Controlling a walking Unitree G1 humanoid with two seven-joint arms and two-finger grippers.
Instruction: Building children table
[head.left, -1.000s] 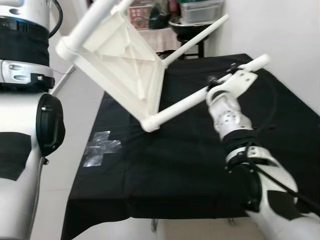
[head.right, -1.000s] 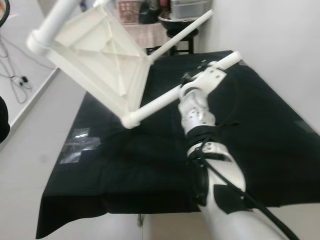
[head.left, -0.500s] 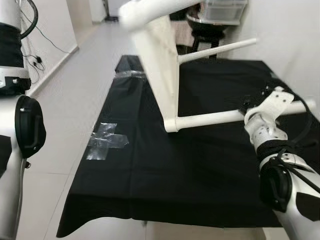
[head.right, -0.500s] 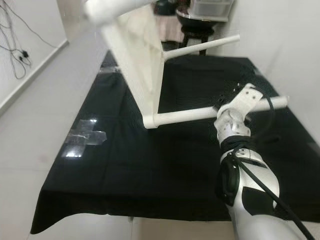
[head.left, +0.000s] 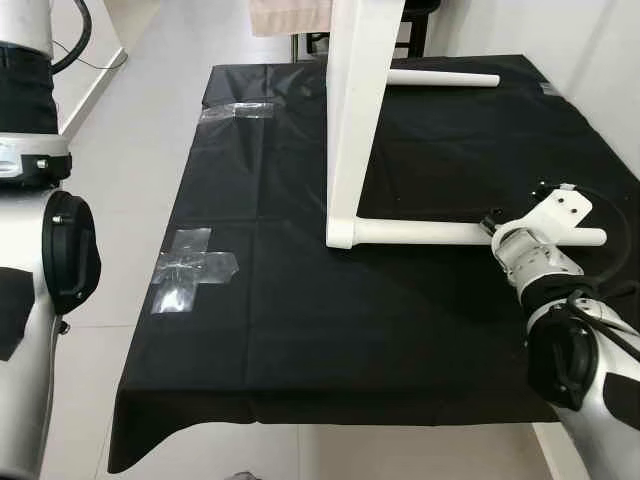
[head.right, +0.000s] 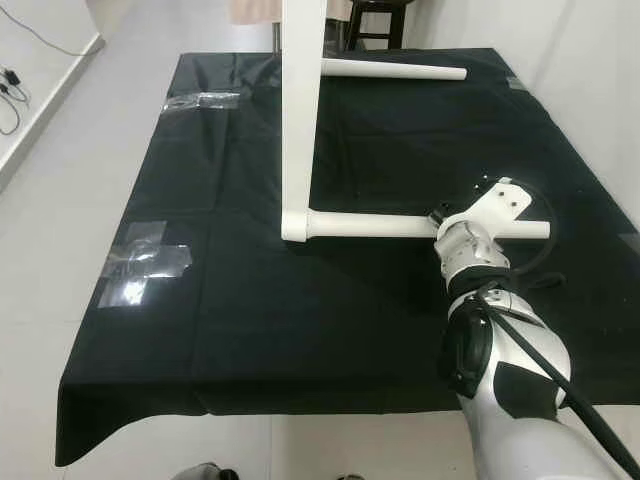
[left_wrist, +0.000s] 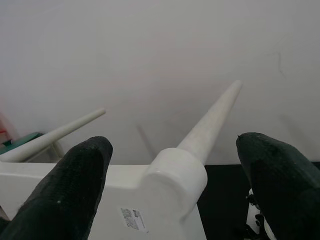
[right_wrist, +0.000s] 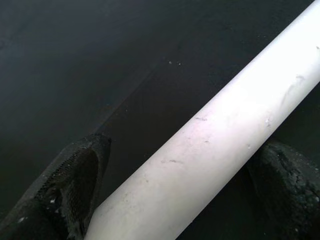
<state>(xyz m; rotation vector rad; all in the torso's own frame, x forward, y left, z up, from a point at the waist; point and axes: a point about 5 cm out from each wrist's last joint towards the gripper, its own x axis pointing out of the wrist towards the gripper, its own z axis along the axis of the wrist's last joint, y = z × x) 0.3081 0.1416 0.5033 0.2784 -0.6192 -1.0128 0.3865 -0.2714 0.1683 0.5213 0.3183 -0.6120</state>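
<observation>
**Children's table on its side, its top cut off at the frame edge**

The white children table (head.left: 352, 120) stands on its edge on the black-draped worktop (head.left: 300, 340). Its flat top runs upward out of the head views, so its upper part cannot be seen there. Two legs project sideways toward the robot's right: the near leg (head.left: 440, 233) lies low over the cloth, and the far leg (head.left: 440, 78) sits further back, also close to the cloth. Whether either leg touches the cloth cannot be told.

The right gripper (right_wrist: 180, 185) is at the outer end of the near leg. In the right wrist view its two black fingers (right_wrist: 75, 175) sit on either side of the white tube, open around it. In the head views the wrist plate hides the fingers and the leg's tip pokes out just past it.

The left gripper (left_wrist: 175, 185) is at an upper corner of the children table. Its fingers (left_wrist: 75, 190) are spread wide on either side of a leg socket (left_wrist: 176, 172). Whether they press on the plastic is unclear. A small label on the white frame is too blurred to read.

Two patches of clear tape (head.left: 192, 268) lie on the cloth toward the robot's left, one near and one at the far corner. Beyond the worktop a dark stool and a pale cloth are cut off by the frame. A clear plastic box with a green lid is partly in view at the left edge of the left wrist view.
</observation>
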